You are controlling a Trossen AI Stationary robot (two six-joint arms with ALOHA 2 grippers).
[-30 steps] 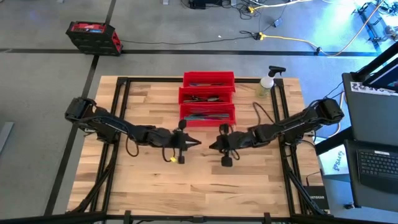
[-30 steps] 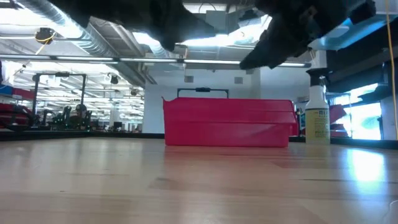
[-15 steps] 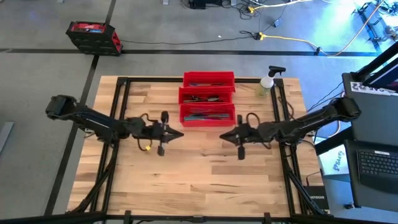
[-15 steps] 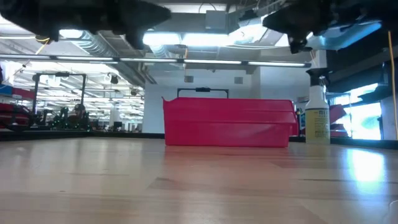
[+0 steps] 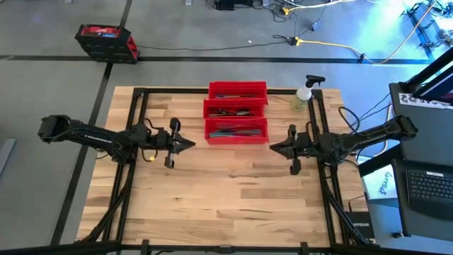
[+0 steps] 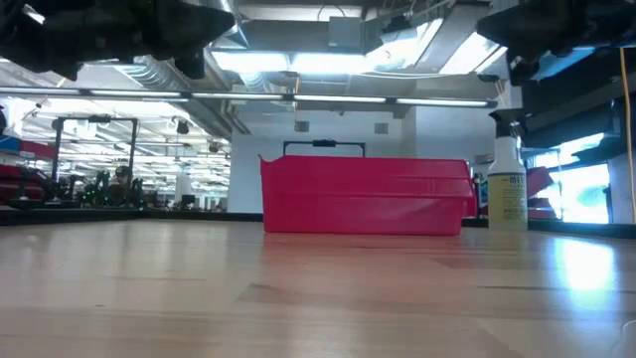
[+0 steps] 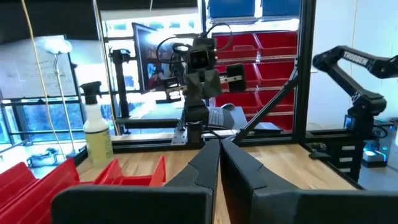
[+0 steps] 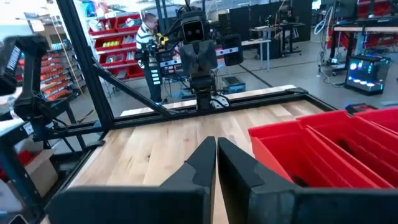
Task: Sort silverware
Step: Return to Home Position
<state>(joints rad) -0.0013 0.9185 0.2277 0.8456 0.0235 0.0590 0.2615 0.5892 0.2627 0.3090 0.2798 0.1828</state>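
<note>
Three red bins stand in a row at the table's far middle. The silverware lies inside them as dark slim pieces: in the far bin (image 5: 238, 91), the middle bin (image 5: 238, 110) and the near bin (image 5: 236, 130). My left gripper (image 5: 190, 144) hovers above the table, left of the near bin, shut and empty, pointing level toward the table's right edge; in its wrist view (image 7: 219, 152) the fingers meet. My right gripper (image 5: 273, 148) hovers right of the near bin, shut and empty, pointing toward the table's left edge; its wrist view (image 8: 216, 149) shows the fingers together.
A clear spray bottle (image 5: 304, 94) stands at the far right, beside the bins; the low view shows the spray bottle (image 6: 508, 189) right of the near bin (image 6: 366, 196). Black frame rails (image 5: 134, 127) run along the table's left and right sides. A person (image 8: 149, 37) stands in the room beyond.
Both grippers have drawn apart from the table's middle, staying shut. My left gripper has gone toward the left edge and a little toward the far edge. My right gripper has gone toward the right edge and likewise farther back. Both have tipped up toward level.
</note>
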